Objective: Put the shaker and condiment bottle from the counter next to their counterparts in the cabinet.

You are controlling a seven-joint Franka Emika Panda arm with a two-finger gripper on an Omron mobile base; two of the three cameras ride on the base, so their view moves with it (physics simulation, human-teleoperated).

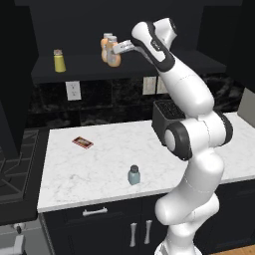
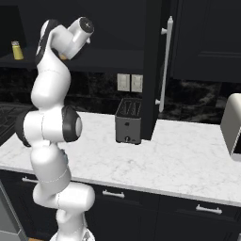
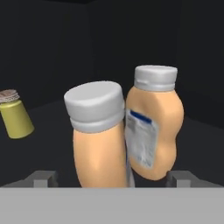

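White marble counter (image 1: 99, 164) stretches below us, grey-veined, over dark drawers, and above it we see the black cabinet (image 1: 45, 74) with its dark shelf. A dark toaster (image 2: 128, 121) stands at the back of the counter, with a pale appliance (image 2: 233, 123) at the far right edge. Our arm reaches up to the shelf, and the gripper (image 1: 123, 48) sits at the condiment bottle (image 1: 113, 54), which stands on the shelf, leaning a little in the hand view, touching or just beside the labelled orange bottle (image 3: 155, 127) with the whiter cap. In the hand view our two fingertips (image 3: 43, 179) stand wide on either side of the near bottle; we cannot tell whether they press it or merely flank it. Well to the left on the same shelf stands the yellow shaker (image 1: 60, 61) with its brownish cap. Down on the counter, near the front edge, the shaker (image 1: 133, 175) stands upright and alone. A small red card (image 1: 82, 143) lies flat further back and to the left.
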